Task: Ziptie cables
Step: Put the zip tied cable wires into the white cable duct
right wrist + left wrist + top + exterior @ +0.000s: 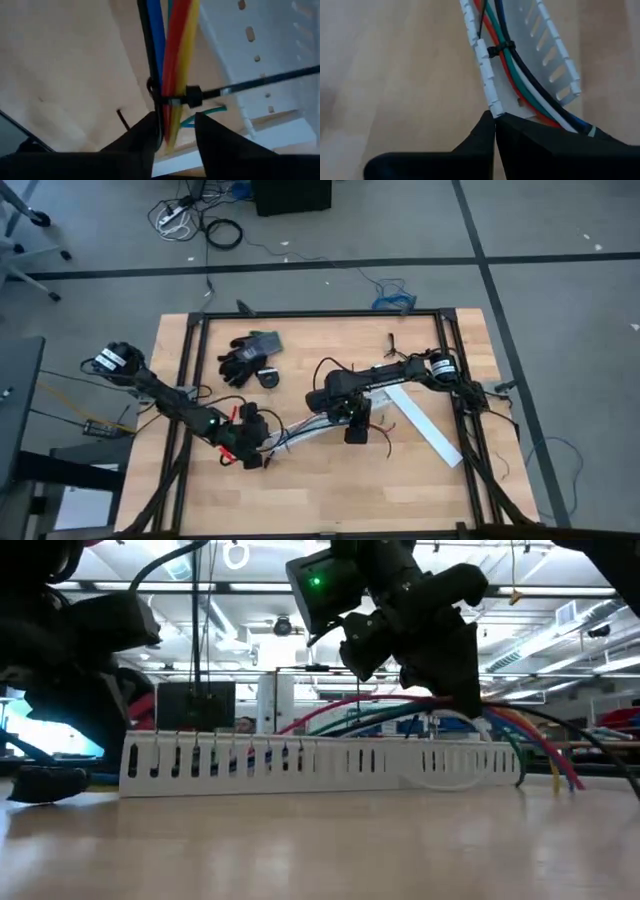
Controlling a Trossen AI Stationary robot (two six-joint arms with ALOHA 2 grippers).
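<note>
The cables (512,75) are a bunch of red, green, white, blue and black wires lying inside a white slotted channel (300,430) at the table's middle. A black ziptie (501,48) binds them there. A second ziptie (172,99) circles the bunch near my right gripper, with its tail (260,81) sticking out sideways. My left gripper (252,450) is shut at the channel's left end. My right gripper (357,430) is partly open around the cables near the channel's right end. My left gripper pinches the free end of the channel's side wall (494,106) between its two fingers, reaching along the channel from the table's left. The channel lies flat on the table. My right gripper has the cable bunch (172,120) between its two open fingers, just beside the ziptie's loop, with the fingers across the wires. It comes from above, pointing down. The wires rise out of the channel to the fingers (455,690), and their free ends (545,755) droop to the table.
A second white channel (425,425) lies slanted at the right. Black gloves (250,352) and a small black roll (268,377) sit at the far middle, and a small black clip (392,340) lies farther right. A thin black piece (122,119) lies by my right gripper.
</note>
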